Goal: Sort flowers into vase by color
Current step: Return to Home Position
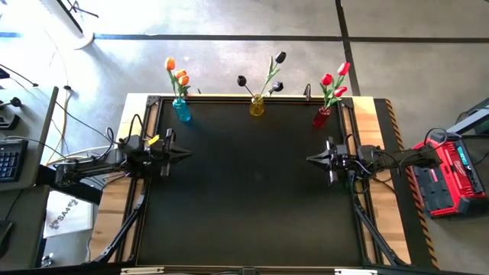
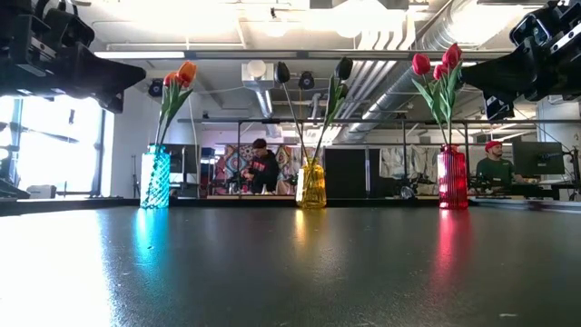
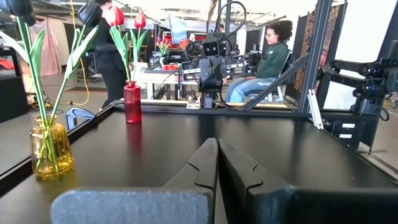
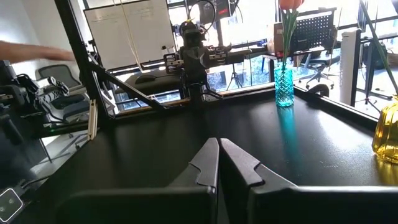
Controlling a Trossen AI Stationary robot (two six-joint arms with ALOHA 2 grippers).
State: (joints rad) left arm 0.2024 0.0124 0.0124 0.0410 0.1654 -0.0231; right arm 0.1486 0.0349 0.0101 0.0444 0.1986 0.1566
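Note:
Three vases stand along the table's far edge, each on its base. The blue vase (image 1: 182, 110) holds orange tulips (image 1: 177, 74), their stems stuck into it. The yellow vase (image 1: 257, 106) holds black tulips (image 1: 260, 76). The red vase (image 1: 322, 116) holds red tulips (image 1: 335, 81). My left gripper (image 1: 186, 153) hovers at the table's left side, shut and holding nothing. My right gripper (image 1: 310, 159) hovers at the right side, also shut and holding nothing. Both point at each other across the middle.
The black tabletop (image 1: 248, 191) lies bare between the arms. A red case (image 1: 447, 176) sits on the floor off the right edge. People sit in the room beyond the far edge (image 2: 263, 168). A metal frame runs around the table.

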